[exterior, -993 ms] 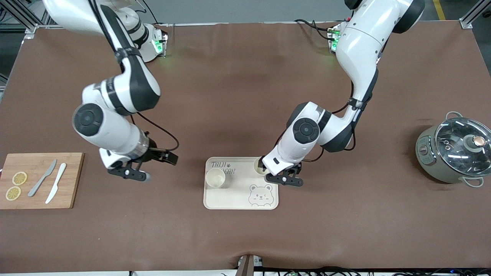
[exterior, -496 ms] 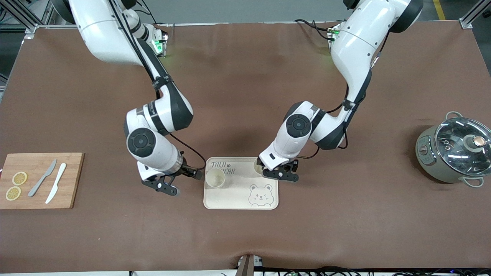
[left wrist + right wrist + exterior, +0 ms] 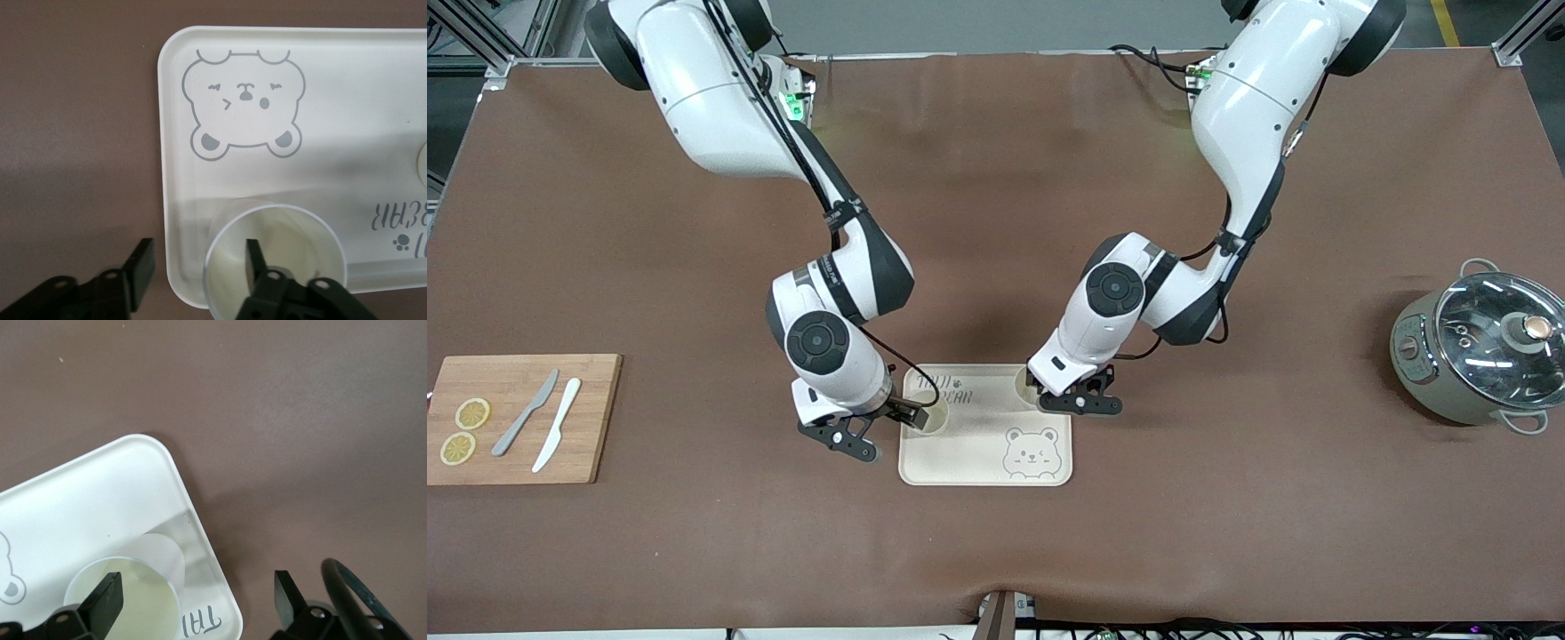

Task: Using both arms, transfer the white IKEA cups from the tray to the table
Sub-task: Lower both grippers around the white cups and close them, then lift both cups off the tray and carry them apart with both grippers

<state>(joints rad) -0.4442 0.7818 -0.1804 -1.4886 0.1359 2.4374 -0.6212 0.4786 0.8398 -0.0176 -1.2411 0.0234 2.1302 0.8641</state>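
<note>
Two white cups stand on the cream bear-printed tray (image 3: 978, 453). One cup (image 3: 1020, 382) is at the tray's corner toward the left arm's end, farther from the front camera. My left gripper (image 3: 1080, 402) is open over it. In the left wrist view the gripper (image 3: 198, 267) has one finger inside this cup (image 3: 293, 240) and the other outside the tray's rim (image 3: 163, 167). The other cup (image 3: 935, 420) is near the tray's edge toward the right arm's end. My right gripper (image 3: 871, 428) is open, and in the right wrist view (image 3: 197, 595) one finger is above that cup's mouth.
A wooden cutting board (image 3: 596, 418) with two lemon slices (image 3: 464, 430) and two knives (image 3: 543, 423) lies at the right arm's end. A grey pot with a glass lid (image 3: 1480, 351) stands at the left arm's end. Brown table (image 3: 996, 222) surrounds the tray.
My right arm has swung from beside the cutting board to the tray, and its gripper is now coming down to the cup. My left gripper has shifted slightly at its cup.
</note>
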